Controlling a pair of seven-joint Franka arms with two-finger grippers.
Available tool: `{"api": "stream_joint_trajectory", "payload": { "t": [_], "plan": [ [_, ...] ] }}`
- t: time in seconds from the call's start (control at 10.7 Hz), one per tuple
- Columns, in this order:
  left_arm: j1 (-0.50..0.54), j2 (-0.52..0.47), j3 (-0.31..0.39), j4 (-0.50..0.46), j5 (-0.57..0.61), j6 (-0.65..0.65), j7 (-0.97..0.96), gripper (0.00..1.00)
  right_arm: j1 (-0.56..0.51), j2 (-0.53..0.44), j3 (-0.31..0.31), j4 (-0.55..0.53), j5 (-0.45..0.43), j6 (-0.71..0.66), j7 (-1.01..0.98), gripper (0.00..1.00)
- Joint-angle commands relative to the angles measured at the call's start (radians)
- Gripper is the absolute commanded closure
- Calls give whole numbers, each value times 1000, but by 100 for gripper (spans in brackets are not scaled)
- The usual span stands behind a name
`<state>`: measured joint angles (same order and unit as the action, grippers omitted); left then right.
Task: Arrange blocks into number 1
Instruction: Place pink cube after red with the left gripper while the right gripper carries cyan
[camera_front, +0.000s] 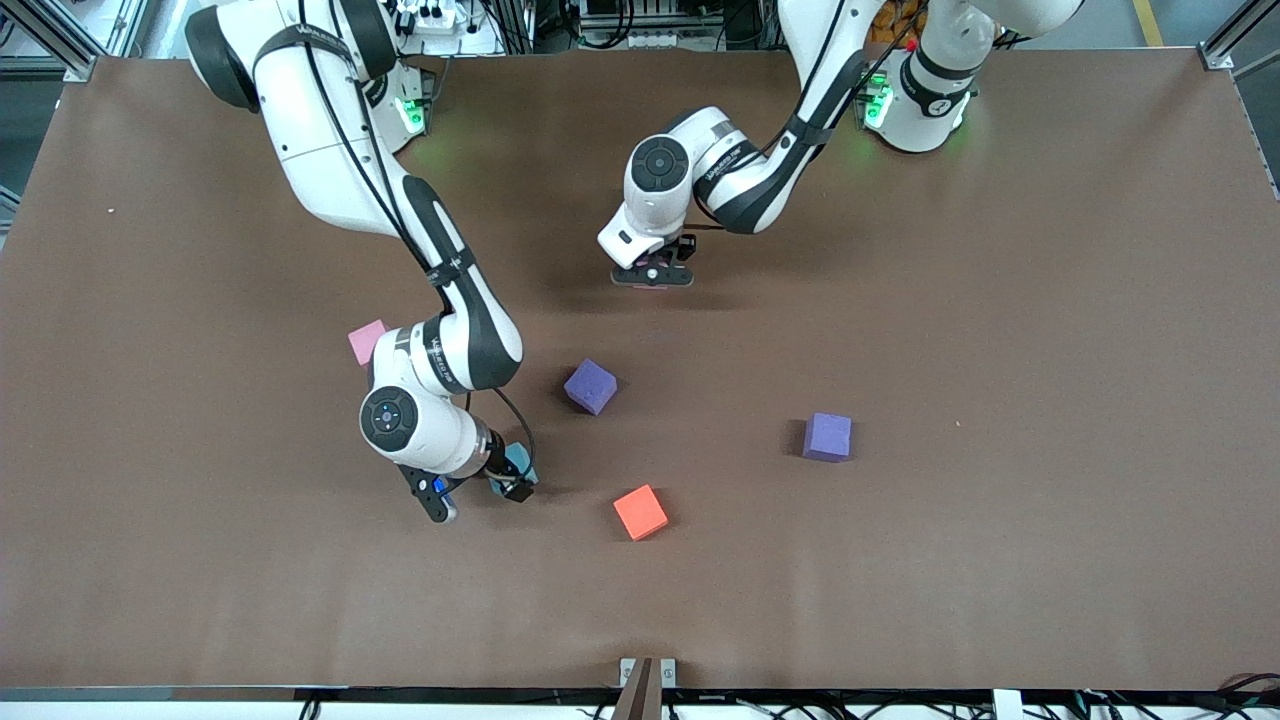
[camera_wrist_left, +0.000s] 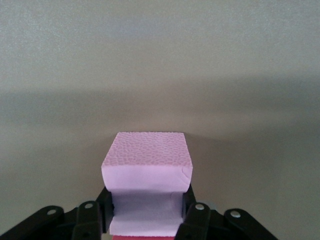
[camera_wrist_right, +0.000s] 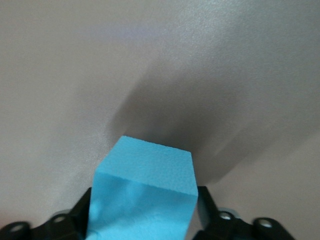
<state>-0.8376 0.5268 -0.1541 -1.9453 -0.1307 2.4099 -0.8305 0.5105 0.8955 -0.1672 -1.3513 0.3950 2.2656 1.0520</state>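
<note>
Orange block (camera_front: 640, 512) sits lowest on counter (camera_front: 1000, 300) | light blue block (camera_wrist_right: 145, 195) is pinched by right gripper (camera_front: 505, 480) beside it | pink block (camera_wrist_left: 147, 175) is clamped in left gripper (camera_front: 655, 272) over counter | two purple blocks (camera_front: 590, 386) (camera_front: 828, 436) between

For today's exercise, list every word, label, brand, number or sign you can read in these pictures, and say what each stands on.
Right arm: small dark lettering on the white forearm shell, too small to read.
Left arm: the same kind of lettering, too small to read.
Blocks, table and both wrist views: no text.
</note>
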Motion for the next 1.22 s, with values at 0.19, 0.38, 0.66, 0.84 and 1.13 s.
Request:
{"api": "stream_joint_trajectory", "payload": {
  "t": [0.19, 0.38, 0.66, 0.84, 1.13],
  "plan": [
    [3, 24, 13, 29, -12, -17, -18, 0, 5, 5, -11, 9, 31, 5, -44, 41],
    [3, 10, 91, 136, 34, -108, -19, 0, 3, -16, -11, 8, 30, -3, -79, 40],
    [6, -46, 207, 317, 72, -308, -18, 0, 6, -90, -12, -69, 22, -3, -266, 38],
    [37, -100, 290, 324, 103, -310, 22, 0, 60, -171, -12, -144, 10, 8, -363, 39],
    [184, -160, 303, 322, 109, -318, 180, 0, 161, -282, -15, -210, -22, 5, -424, 39]
  ]
}}
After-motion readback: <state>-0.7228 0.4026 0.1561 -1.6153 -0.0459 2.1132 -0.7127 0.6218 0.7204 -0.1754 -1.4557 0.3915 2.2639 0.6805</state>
